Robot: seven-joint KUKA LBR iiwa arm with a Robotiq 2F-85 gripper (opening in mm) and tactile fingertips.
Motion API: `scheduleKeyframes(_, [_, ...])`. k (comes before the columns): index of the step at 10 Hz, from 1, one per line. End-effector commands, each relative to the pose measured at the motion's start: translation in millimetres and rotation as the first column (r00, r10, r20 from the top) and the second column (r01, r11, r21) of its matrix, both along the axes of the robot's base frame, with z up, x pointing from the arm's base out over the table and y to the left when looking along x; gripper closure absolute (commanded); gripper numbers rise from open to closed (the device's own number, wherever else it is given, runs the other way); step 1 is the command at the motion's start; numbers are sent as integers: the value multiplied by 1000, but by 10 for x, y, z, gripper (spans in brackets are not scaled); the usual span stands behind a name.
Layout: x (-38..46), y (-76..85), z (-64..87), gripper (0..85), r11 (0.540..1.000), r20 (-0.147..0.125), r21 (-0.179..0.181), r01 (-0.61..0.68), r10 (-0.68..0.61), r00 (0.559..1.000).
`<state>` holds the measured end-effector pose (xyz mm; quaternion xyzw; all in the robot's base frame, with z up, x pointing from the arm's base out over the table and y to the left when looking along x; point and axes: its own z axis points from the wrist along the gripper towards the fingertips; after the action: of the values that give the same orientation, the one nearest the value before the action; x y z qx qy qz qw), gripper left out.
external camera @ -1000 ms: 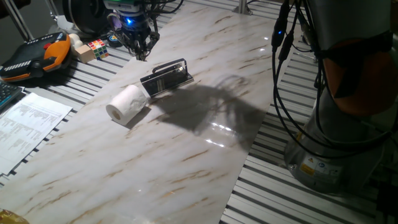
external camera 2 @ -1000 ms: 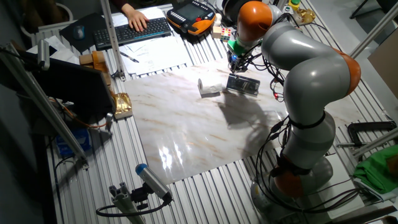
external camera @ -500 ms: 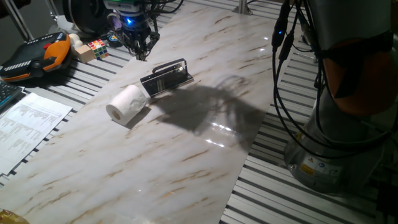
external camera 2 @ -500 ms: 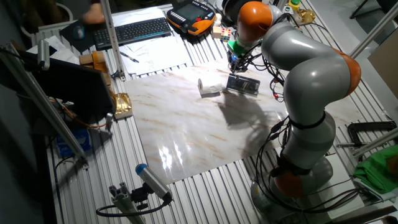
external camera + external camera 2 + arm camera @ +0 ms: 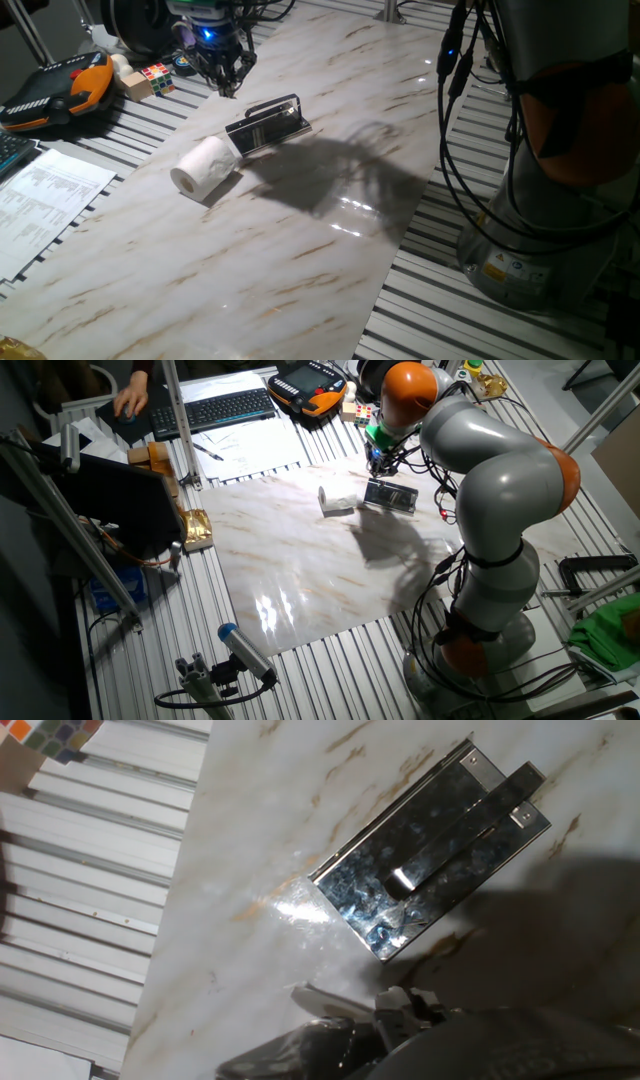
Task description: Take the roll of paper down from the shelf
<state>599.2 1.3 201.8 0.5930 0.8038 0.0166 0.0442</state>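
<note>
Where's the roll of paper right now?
The roll of paper lies on its side on the marble tabletop, off the shelf but right beside its end.

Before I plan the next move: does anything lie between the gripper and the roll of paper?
No object. In one fixed view only bare marble tabletop separates the gripper from the roll of paper; the shelf sits just off that line, beside the roll.

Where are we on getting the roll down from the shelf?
Looks done: the roll of paper lies on its side on the marble tabletop, beside the shelf, not on it. The gripper hovers behind the shelf holding nothing. Nothing visibly left except retracting.
</note>
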Motion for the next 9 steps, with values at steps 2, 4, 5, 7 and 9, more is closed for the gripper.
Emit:
scheduleKeyframes(2, [2, 24, -5, 843, 1000, -1, 1, 6, -6, 1000])
scheduleKeyframes(4, [18, 42, -6, 843, 1000, -3, -7, 3, -3, 1000])
scheduleKeyframes(5, [9, 38, -1, 843, 1000, -8, 0, 0, 0, 1000])
scheduleKeyframes(7, [15, 37, -5, 843, 1000, -6, 3, 0, 0, 1000])
scheduleKeyframes(9, [15, 33, -4, 843, 1000, -3, -3, -1, 1, 1000])
